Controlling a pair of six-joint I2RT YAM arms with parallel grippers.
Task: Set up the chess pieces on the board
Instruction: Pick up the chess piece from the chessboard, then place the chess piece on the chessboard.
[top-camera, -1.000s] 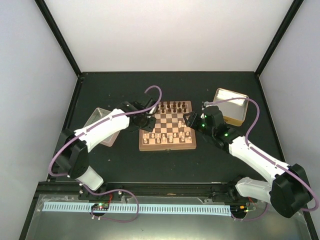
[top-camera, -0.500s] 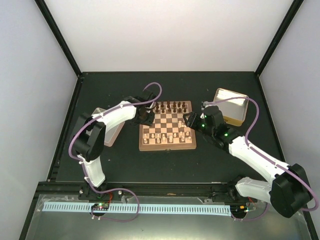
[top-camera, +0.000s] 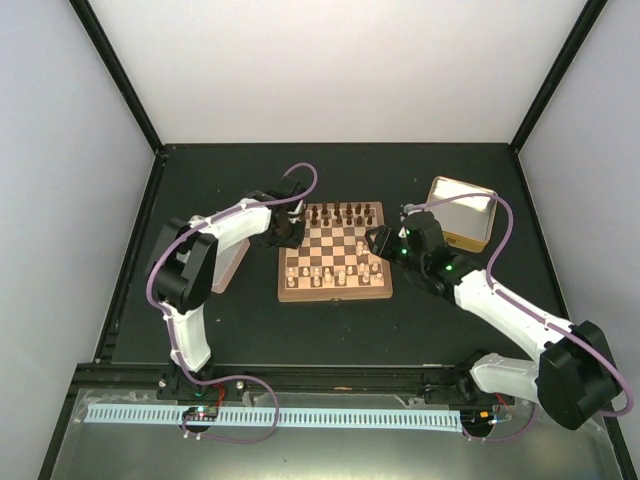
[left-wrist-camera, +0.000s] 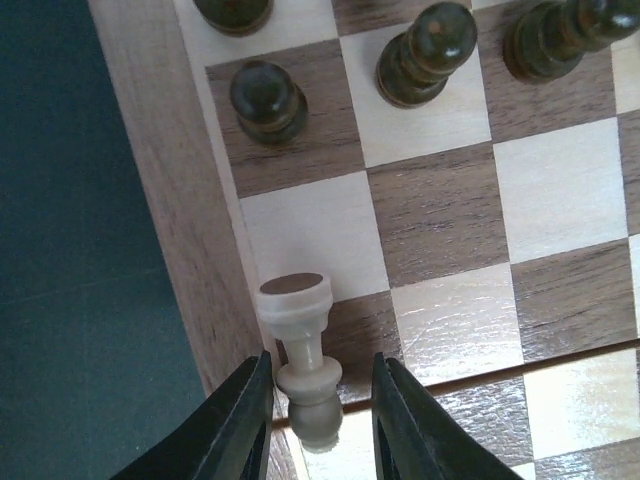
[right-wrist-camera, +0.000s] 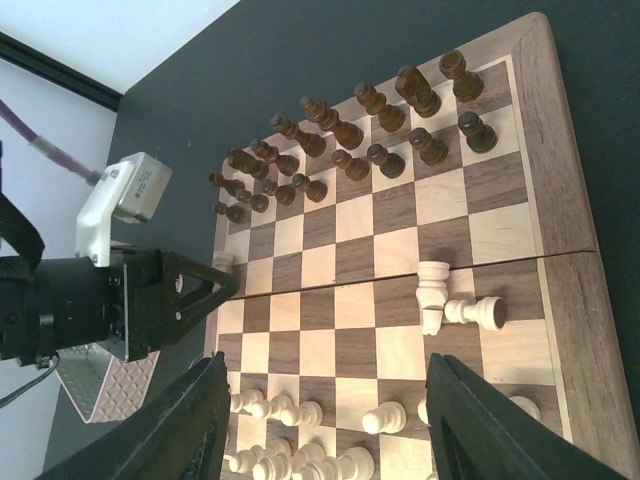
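Working down from the tabletop (top-camera: 330, 335), we find the board (top-camera: 335, 296) near its middle. Dark pieces (top-camera: 345, 212) are ranked along the board's far edge, and the pale chess pieces (top-camera: 325, 275) are gathered, not all in order, toward its near edge. Our left arm reaches over the board's left edge. The right gripper (right-wrist-camera: 327, 370) hangs by the right edge, spread wide with nothing between its fingers.

The step in hand, as we judge it, is taking up one fallen piece. The left gripper (left-wrist-camera: 322, 372) straddles a pale piece (left-wrist-camera: 300, 325) lying on its side in the column against the left rim, about halfway along that edge, with its base toward the far edge. The jaws stand a little apart, one on each side of the collar. A strip of board shows between the piece and the inner finger (left-wrist-camera: 400, 420), so we do not count it as pinched.

To do this well, we should centre first (the piece lies nearer the rim-side finger). Then we should close on the narrow stem rather than the round head, which would likely slip out. On the lift we should mind the rim and the dark pawn (left-wrist-camera: 268, 100) farther along the same column. The piece needs turning upright before it goes to its square by the near edge.
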